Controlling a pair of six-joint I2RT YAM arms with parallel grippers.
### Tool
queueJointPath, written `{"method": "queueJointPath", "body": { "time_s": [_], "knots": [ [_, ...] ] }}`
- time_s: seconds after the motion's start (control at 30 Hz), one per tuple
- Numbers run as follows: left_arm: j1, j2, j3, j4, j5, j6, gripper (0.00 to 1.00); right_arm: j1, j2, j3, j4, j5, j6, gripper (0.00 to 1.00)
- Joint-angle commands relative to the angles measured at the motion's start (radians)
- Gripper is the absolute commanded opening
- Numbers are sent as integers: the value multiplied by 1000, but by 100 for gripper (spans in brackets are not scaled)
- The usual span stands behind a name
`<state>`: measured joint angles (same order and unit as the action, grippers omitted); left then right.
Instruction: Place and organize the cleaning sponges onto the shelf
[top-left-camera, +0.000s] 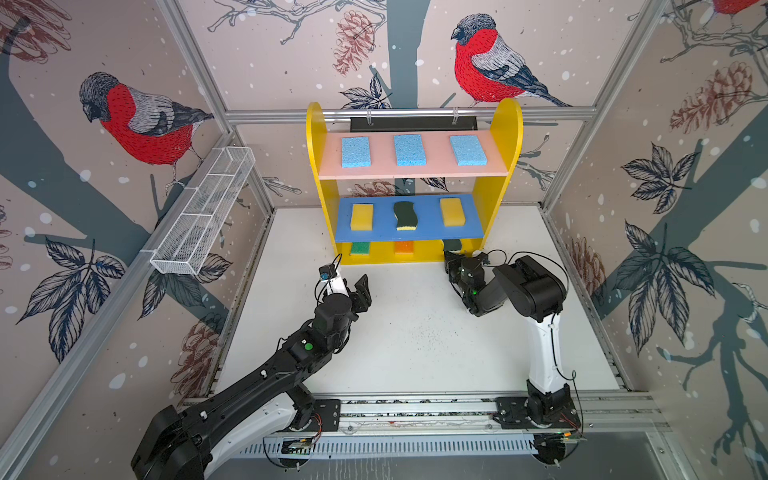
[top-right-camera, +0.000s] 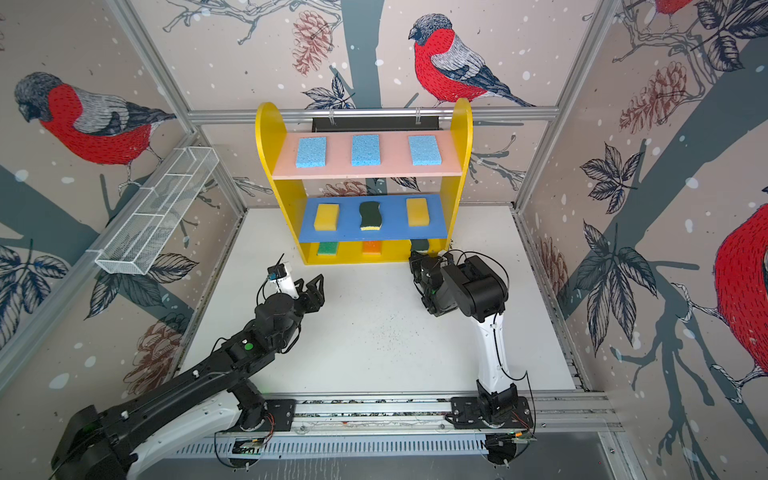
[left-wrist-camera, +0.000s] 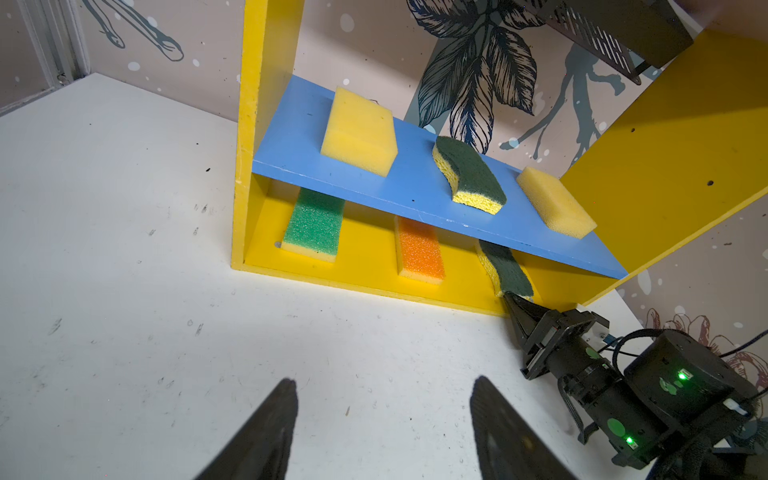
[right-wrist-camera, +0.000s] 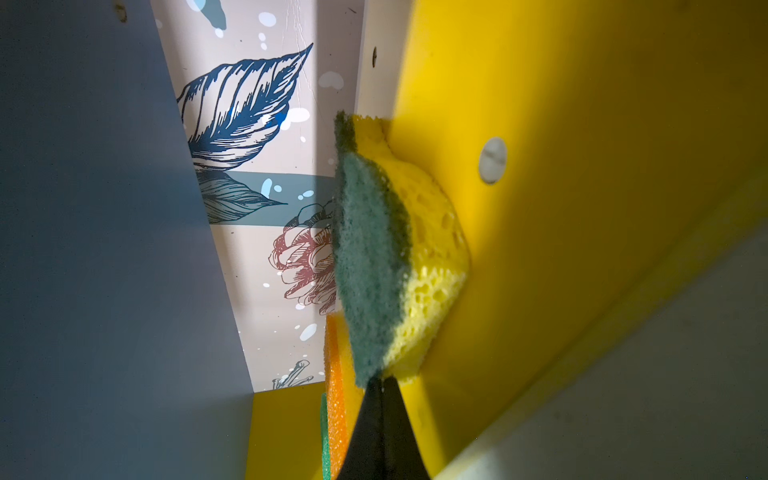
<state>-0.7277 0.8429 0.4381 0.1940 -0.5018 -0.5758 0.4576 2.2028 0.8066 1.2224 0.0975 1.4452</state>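
Your left claw (left-wrist-camera: 384, 382) hangs released over the table (left-wrist-camera: 124, 249), clear of the work. Your right claw (left-wrist-camera: 513, 301) is clenched, tips touching the wavy scourer (left-wrist-camera: 509, 270) on the shelf's (left-wrist-camera: 249, 124) bottom board, probably nudging it into line beside the orange sponge (left-wrist-camera: 419, 249).

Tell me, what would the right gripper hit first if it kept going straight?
The wavy dark-green scourer on the bottom tier of the shelf; the shut jaws of the right gripper seem to touch its near end.
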Motion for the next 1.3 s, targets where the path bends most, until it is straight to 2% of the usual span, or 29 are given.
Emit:
{"method": "queueJointPath", "body": {
  "time_s": [0.0,0.23,0.73,0.93,1.27],
  "knots": [
    [2,4,2,15,-15,3,67,6,6,-39,-204,-4,0,0],
    [1,5,-1,15,-20,-2,67,-1,-32,-77,-211,29,25,0],
    [0,16,1,7,-26,-31,67,-8,16,-29,-227,34,97,0],
    [1,12,2,5,-29,-44,67,-4,18,-1,-277,23,123,0],
    [1,13,2,-4,-33,-48,67,-2,54,12,-221,-24,152,0]
  ]
}}
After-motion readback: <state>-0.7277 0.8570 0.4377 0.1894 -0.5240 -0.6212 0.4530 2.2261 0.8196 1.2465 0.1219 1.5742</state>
